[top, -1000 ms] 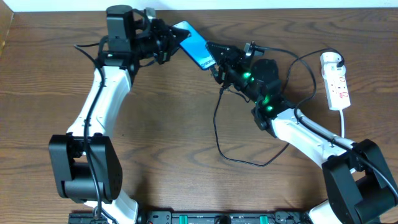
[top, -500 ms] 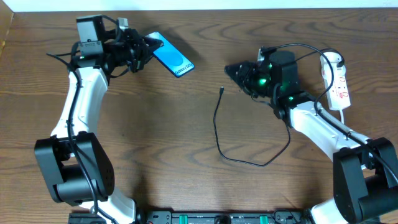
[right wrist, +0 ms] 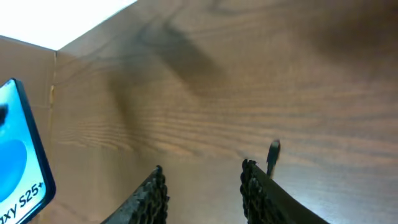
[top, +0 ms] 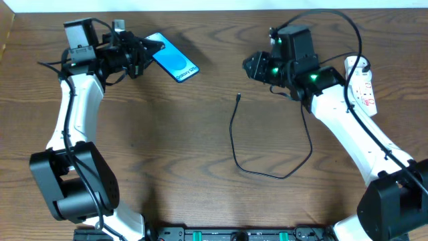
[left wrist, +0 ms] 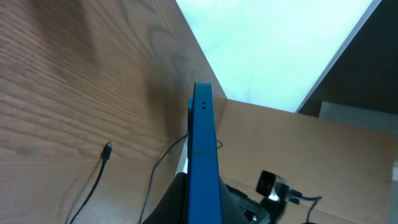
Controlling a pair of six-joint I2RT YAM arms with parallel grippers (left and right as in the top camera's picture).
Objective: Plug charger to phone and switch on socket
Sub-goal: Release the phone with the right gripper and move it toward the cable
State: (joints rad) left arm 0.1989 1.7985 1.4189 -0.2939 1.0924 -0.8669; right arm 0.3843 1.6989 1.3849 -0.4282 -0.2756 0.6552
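the left gripper (top: 148, 52) is pinching the galaxy s25 phone (top: 175, 63) by one end at the far left, while the right gripper (top: 249, 67) is hovering spread and empty near the charger (top: 234, 142) cable's loose tip, which is lying on the table (top: 167, 174) left of the power strip (top: 364, 87).
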